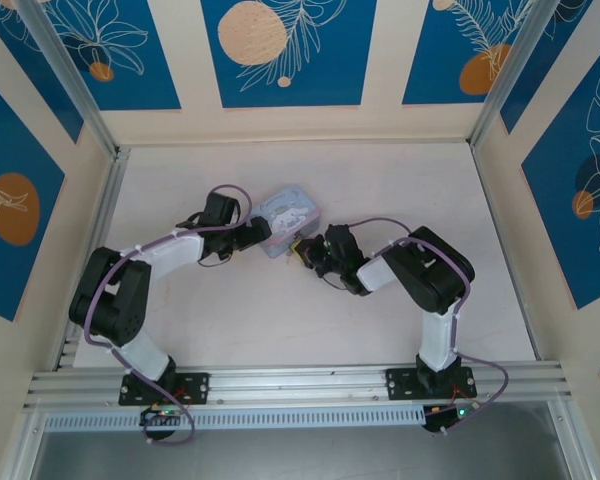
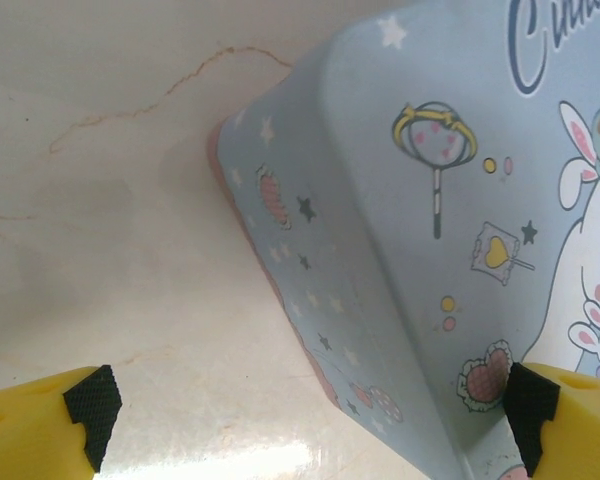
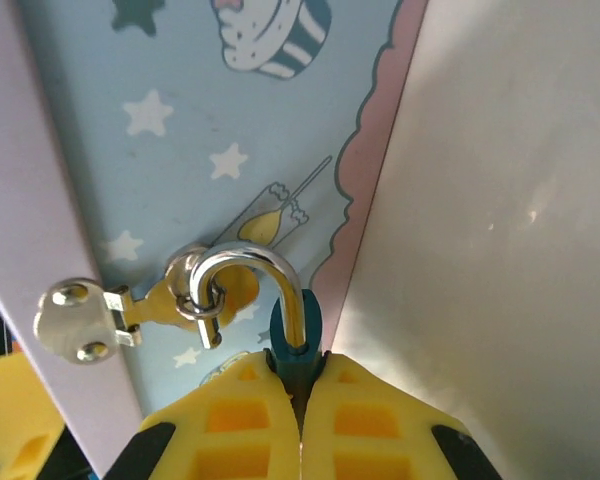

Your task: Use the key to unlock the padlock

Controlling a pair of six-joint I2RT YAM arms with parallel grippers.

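My right gripper (image 3: 300, 365) is shut on the teal body of the padlock (image 3: 312, 320). The padlock's silver shackle (image 3: 248, 262) arches up from the body. Its free end is hooked through the small ring of the gold hasp (image 3: 185, 290) on the light-blue tin (image 3: 180, 130). The key is out of view. My left gripper (image 2: 310, 405) is open, its fingers (image 2: 92, 400) wide apart on either side of a corner of the tin (image 2: 400, 250). From above, the left gripper (image 1: 258, 236) and the right gripper (image 1: 310, 250) flank the tin (image 1: 290, 213) at mid-table.
The tin rests on the pale tabletop (image 1: 400, 180), tilted in the left wrist view. A silver latch plate (image 3: 72, 318) sits at the tin's lid edge. Blue patterned walls and metal rails (image 1: 90, 230) enclose the table.
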